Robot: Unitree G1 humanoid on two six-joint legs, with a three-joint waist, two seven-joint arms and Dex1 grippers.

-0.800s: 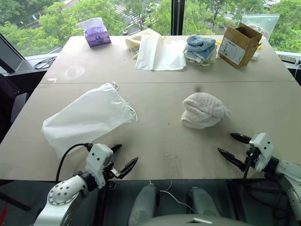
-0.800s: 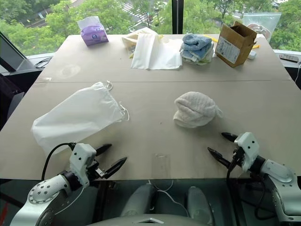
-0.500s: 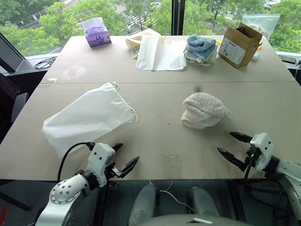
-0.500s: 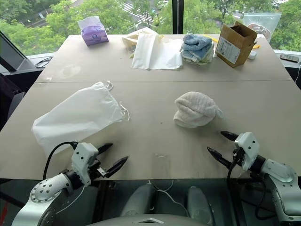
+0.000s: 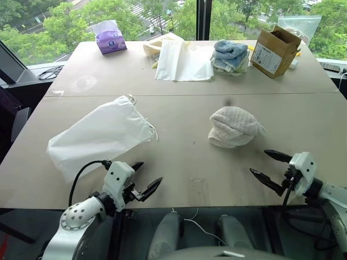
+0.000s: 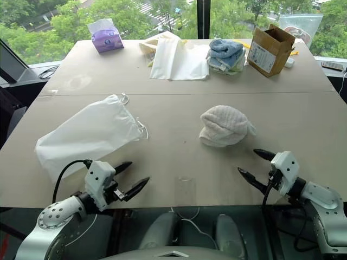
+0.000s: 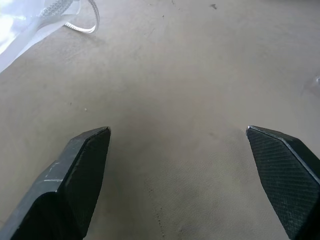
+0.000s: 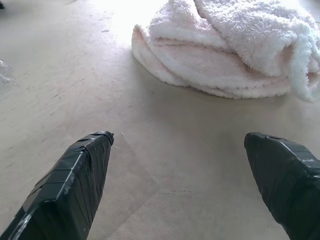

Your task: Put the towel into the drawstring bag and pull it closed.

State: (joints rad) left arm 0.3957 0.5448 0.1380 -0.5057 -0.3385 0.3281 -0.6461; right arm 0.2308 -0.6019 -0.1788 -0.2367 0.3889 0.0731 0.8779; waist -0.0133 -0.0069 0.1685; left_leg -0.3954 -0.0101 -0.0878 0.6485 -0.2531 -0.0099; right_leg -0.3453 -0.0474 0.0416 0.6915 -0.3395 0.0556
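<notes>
The off-white fluffy towel (image 5: 235, 126) lies as a rounded lump on the table, right of centre; it also shows close up as the towel (image 8: 235, 47). The white drawstring bag (image 5: 97, 135) lies flat on the left, its mouth and cords (image 5: 150, 129) toward the middle; a cord loop (image 7: 80, 22) shows in the left wrist view. My left gripper (image 5: 145, 179) hovers open near the table's front edge, below the bag. My right gripper (image 5: 270, 169) stands open near the front right, a short way in front of the towel, holding nothing.
Along the table's far side sit a purple tissue pack (image 5: 110, 39), flat white and cream bags (image 5: 181, 58), a stack of blue and pale towels (image 5: 231, 56) and a cardboard box (image 5: 276, 51). Cables (image 5: 51, 72) lie off the far left corner.
The left gripper has crept slightly forward and right. The towel and the bag have stayed put; the right gripper has crept slightly forward and up.
</notes>
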